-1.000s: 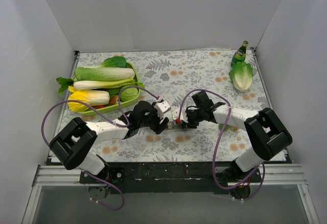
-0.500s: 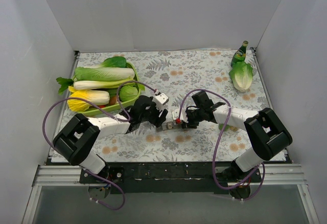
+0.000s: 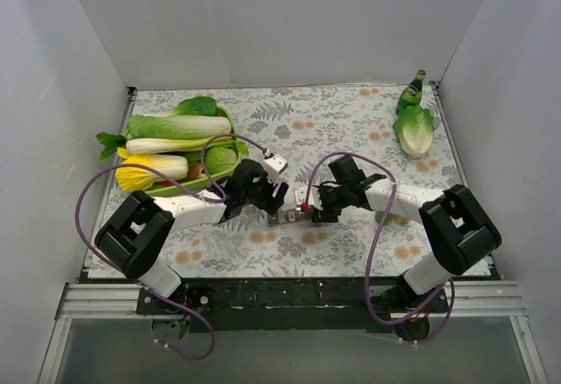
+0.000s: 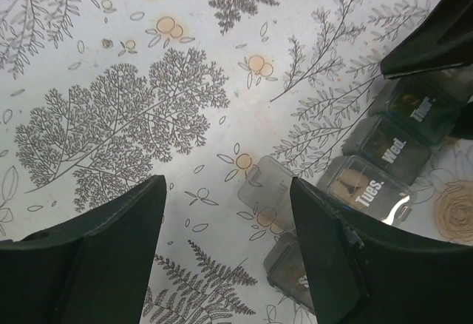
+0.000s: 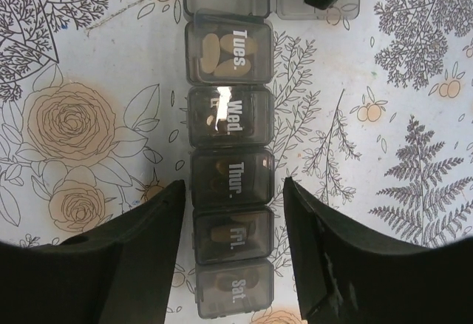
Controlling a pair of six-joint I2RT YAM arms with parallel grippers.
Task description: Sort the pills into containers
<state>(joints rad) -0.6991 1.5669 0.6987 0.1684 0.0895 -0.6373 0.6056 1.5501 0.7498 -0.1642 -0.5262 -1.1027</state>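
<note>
The containers (image 5: 229,169) are a grey strip of lidded compartments marked by day, lying on the flowered cloth; in the top view the containers (image 3: 289,218) lie between the two arms. Tan oval pills (image 5: 222,52) show through the Tues. lid, and darker ones under the other lids. My right gripper (image 5: 233,187) is open, with a finger on each side of the Fri. end, apart from it. My left gripper (image 4: 228,185) is open above the cloth at the strip's other end, where one clear lid (image 4: 267,191) stands flipped open. Nothing is held.
A green tray (image 3: 230,126) with cabbages and bok choy sits at the back left. A green bottle (image 3: 410,93) and a lettuce (image 3: 415,130) stand at the back right corner. White walls close in three sides of the table.
My left gripper has drawn back from the strip toward the tray and stands a little wider. The right gripper's jaws have widened a little; its arm has barely moved.
</note>
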